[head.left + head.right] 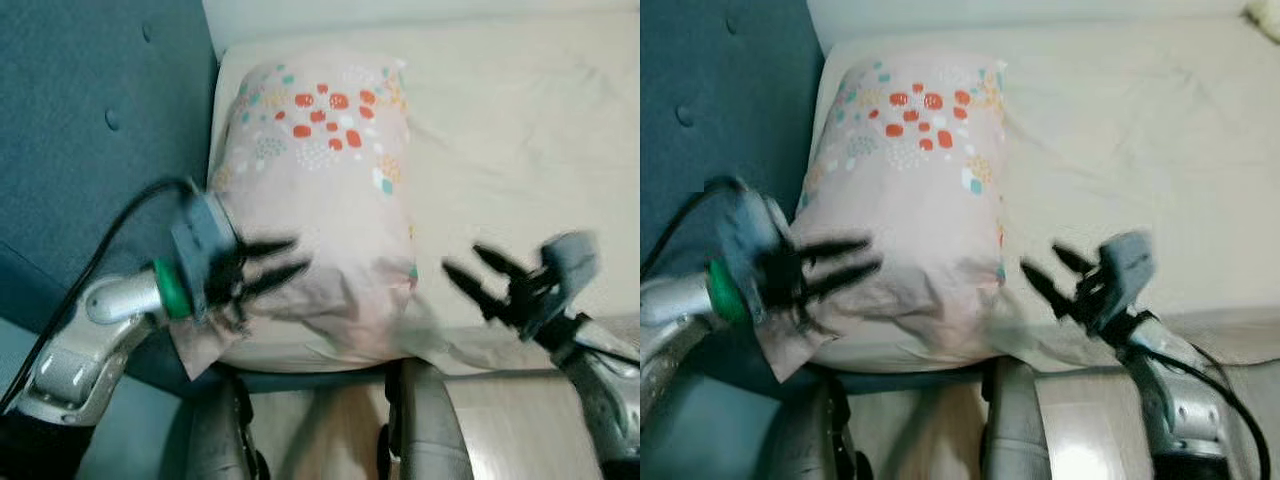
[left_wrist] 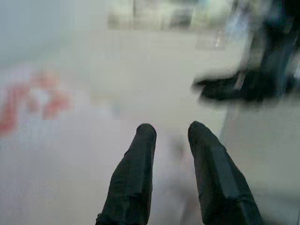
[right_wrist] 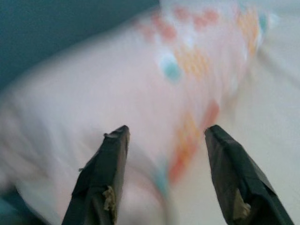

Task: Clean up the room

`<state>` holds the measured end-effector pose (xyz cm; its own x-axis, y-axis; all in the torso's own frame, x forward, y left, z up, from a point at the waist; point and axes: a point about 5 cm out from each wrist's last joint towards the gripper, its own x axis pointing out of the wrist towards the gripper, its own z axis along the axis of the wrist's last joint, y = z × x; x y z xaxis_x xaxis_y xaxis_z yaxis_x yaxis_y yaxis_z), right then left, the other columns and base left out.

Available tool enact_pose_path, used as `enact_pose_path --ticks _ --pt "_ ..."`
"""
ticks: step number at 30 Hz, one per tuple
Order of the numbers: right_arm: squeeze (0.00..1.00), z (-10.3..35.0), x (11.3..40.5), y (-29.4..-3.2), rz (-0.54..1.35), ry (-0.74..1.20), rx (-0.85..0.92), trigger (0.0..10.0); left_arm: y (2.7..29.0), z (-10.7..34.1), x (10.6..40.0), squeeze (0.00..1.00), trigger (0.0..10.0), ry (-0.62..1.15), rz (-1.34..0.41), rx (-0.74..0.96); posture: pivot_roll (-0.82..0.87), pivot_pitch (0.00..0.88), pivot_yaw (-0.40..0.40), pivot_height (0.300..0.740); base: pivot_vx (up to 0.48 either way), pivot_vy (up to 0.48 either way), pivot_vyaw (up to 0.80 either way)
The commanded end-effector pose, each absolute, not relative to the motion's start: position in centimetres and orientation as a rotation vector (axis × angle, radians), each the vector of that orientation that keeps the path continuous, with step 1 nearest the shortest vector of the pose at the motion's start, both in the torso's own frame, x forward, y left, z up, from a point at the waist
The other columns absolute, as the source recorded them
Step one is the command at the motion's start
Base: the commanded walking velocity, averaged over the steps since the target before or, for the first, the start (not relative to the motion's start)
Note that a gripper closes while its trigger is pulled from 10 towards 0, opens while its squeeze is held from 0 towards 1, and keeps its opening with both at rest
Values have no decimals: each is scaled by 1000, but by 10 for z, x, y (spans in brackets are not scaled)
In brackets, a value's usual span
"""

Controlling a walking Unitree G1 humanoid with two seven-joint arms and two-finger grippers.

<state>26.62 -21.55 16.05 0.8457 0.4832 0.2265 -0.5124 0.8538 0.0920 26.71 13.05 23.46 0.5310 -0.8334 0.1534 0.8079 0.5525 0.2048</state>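
A pale pink pillow (image 1: 320, 200) with red, orange and teal spots lies on the cream bed sheet (image 1: 520, 150), up against the teal headboard (image 1: 90, 120). My left gripper (image 1: 285, 265) moves over the pillow's near left part, fingers (image 2: 138, 178) open a little with nothing between them. My right gripper (image 1: 470, 275) hovers open just right of the pillow's near corner, and the right wrist view has the pillow (image 3: 154, 93) straight ahead between its fingers (image 3: 105, 173).
The mattress front edge (image 1: 330, 355) runs just before my body. Wooden floor (image 1: 500, 420) lies below it. The sheet stretches bare to the right of the pillow. A black cable (image 1: 120, 230) loops from my left wrist over the headboard.
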Motion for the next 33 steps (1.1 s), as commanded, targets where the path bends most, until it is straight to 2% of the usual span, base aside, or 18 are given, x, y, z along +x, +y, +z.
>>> enact_pose_path --ticks 1,3,7,8,10,11,18,25,33 --pt "0 175 273 -204 481 -291 255 10000 123 241 273 0 10000 -285 -887 86 -55 47 74 570 0 0 0" --pt "0 183 282 -188 472 -337 285 10000 112 240 280 0 10000 -319 -795 120 -49 35 69 570 0 0 0" --pt "0 182 291 -179 467 -353 307 10000 107 229 286 0 10000 -308 -706 160 -39 23 58 570 0 0 0" --pt "0 181 299 -175 433 -359 334 10000 108 220 289 0 10000 -269 -628 145 -31 16 49 579 0 0 0" --pt "0 181 299 -175 433 -359 334 10000 108 220 289 0 10000 -269 -628 145 -31 16 49 579 0 0 0" --pt "0 185 300 -173 421 -351 356 10000 115 216 292 0 10000 -227 -531 129 -22 5 35 589 0 0 0" --pt "0 192 299 -174 421 -353 374 10000 130 202 302 0 10000 -177 -360 170 -29 0 33 613 0 0 0" --pt "0 188 299 -177 406 -349 366 10000 135 189 308 0 10000 -143 -314 185 -39 0 38 637 0 0 0" --pt "0 182 300 -175 409 -314 368 10000 123 188 309 0 10000 -140 -329 156 -37 0 33 669 0 0 0"
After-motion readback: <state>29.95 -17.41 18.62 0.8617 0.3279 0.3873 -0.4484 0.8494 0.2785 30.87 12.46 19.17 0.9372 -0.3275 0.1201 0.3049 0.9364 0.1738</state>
